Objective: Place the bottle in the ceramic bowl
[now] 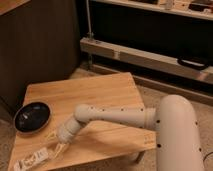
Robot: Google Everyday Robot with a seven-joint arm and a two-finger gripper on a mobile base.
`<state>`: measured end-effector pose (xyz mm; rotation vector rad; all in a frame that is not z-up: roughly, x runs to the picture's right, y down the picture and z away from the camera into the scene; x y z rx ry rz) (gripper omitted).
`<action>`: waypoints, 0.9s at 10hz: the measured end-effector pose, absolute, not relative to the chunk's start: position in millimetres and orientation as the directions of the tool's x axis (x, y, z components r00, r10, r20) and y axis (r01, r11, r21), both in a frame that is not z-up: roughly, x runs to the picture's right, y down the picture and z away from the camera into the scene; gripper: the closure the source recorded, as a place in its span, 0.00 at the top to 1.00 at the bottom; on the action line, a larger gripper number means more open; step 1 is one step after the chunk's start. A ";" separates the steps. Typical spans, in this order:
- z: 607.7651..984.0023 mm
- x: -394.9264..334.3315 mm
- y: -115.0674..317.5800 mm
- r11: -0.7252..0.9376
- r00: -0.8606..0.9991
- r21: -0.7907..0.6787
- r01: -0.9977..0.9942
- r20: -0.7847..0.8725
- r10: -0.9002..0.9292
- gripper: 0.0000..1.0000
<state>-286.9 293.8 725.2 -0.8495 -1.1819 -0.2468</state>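
The small white bottle [31, 159] with dark label marks lies on its side at the front left corner of the wooden table [100, 95]. The round glossy dark ceramic bowl [32, 116] sits at the table's left edge, behind the bottle, and nothing is in it. My gripper [53, 146] reaches down from the white arm [115, 116] to just right of and above the bottle's near end. Its pale fingers [49, 135] are spread open, and nothing is held between them.
A dark wall panel stands behind the table on the left. A low metal rail and shelf [150, 57] run across the back right. The robot's white body [180, 135] fills the lower right, beside the table's right front corner.
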 end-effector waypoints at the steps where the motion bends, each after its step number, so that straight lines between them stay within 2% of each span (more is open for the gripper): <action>1: 727.4 -292.1 297.1 0.663 0.389 -0.453 0.596 0.885 0.255 0.65; 3: 730.8 -310.0 309.0 0.624 0.373 -0.455 0.636 0.888 0.267 0.64; 4: 732.4 -311.7 312.0 0.611 0.374 -0.460 0.644 0.886 0.273 0.59; 9: 733.1 -315.1 322.6 0.562 0.397 -0.503 0.657 0.864 0.311 0.07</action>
